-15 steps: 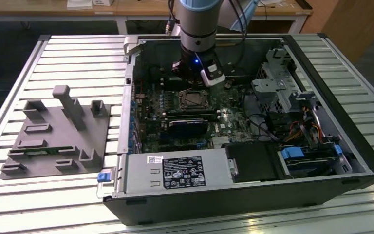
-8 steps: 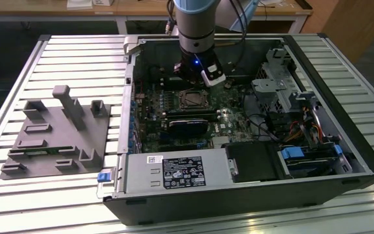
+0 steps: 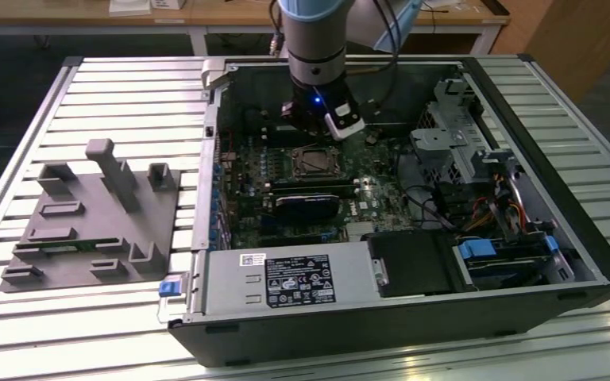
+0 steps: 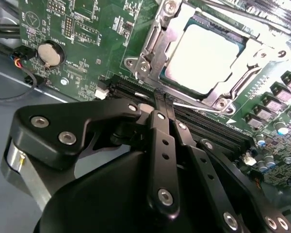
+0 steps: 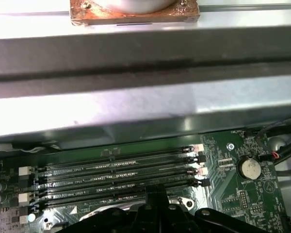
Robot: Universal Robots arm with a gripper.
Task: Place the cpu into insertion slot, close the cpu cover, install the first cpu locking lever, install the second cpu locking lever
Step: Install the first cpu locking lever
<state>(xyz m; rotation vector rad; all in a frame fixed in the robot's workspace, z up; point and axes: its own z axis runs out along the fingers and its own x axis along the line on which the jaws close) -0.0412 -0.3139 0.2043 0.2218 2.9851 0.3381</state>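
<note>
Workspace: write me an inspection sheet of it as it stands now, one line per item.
Surface: slatted metal table, carrying the open computer case.
Job's things: the cpu lies in the insertion slot; the cpu cover lies down around it; whether the levers are latched cannot be told.
Clutter: grey fixture block beside the case, on the exterior view's left.
Grippers: gripper low over the memory slots next to the insertion slot, jaws shut.
Cables: black cable along the arm; orange wires inside the case.
Surroundings: wooden bench behind the table.
</note>
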